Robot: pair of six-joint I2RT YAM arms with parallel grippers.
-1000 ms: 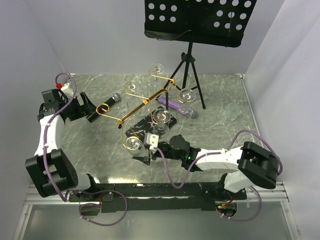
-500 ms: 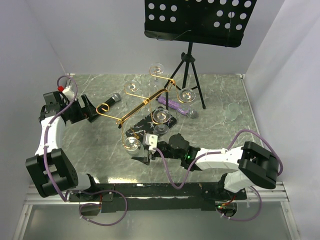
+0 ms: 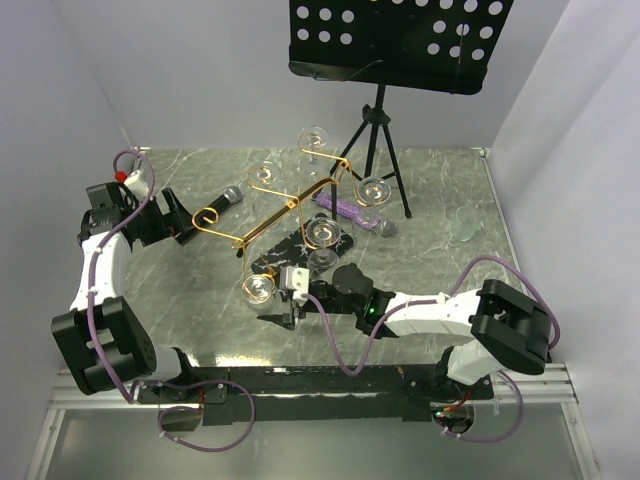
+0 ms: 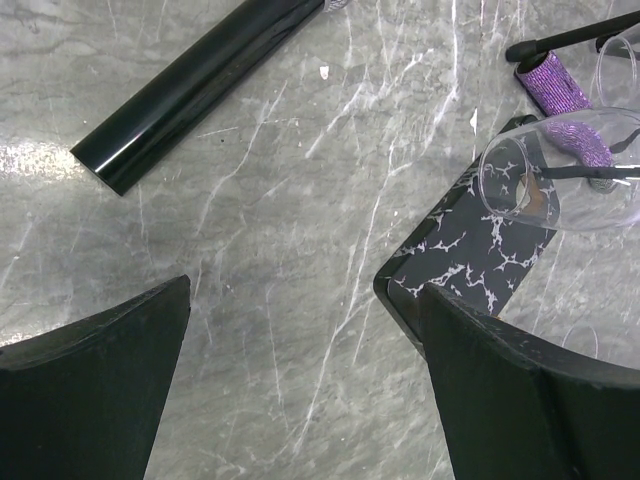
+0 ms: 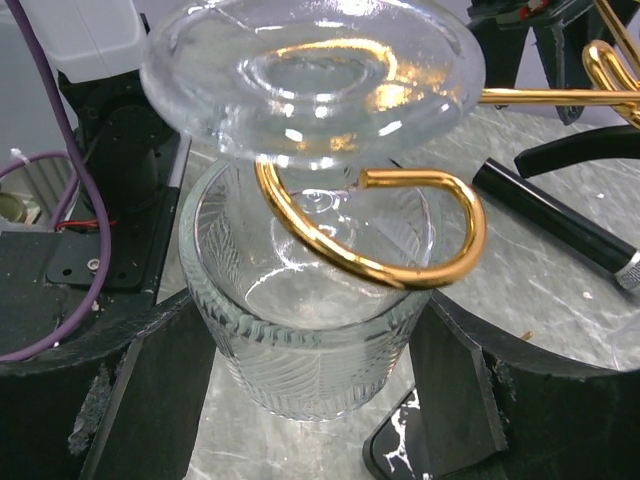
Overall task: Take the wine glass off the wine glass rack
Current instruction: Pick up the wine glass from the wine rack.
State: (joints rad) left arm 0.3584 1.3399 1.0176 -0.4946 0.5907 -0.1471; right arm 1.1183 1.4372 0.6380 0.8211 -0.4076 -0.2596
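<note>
**Right gripper holds a hanging wine glass, still hooked on the rack**

Nearest you, the right gripper (image 3: 272,300) reaches in from 4 o'clock. Its jaws are closed on the bowl of an upside-down wine glass (image 5: 300,330), and the black fingers (image 5: 130,400) press on both sides of it. The glass hangs at about 8 o'clock from the base of the wine glass rack (image 3: 290,205), on the arm closest to the robot. Its stem passes through a gold curled hook (image 5: 400,270), and its round foot sits just above that curl.

At 9 o'clock the left gripper (image 4: 305,300) hovers over bare marble with its jaws wide open, holding nothing. A black microphone (image 4: 190,90) lies just beyond it.

Farther back, four more glasses hang on the rack. A purple microphone (image 3: 350,212) lies near its far side, and a black music stand (image 3: 400,40) rises at 12 o'clock.

The grasp looks done, so the step in hand is the unhooking. You likely need to raise the glass slightly so the foot is off the hook. Then slide the stem out through the curl's gap, keeping the glass level. Which way that gap faces is not clear.
</note>
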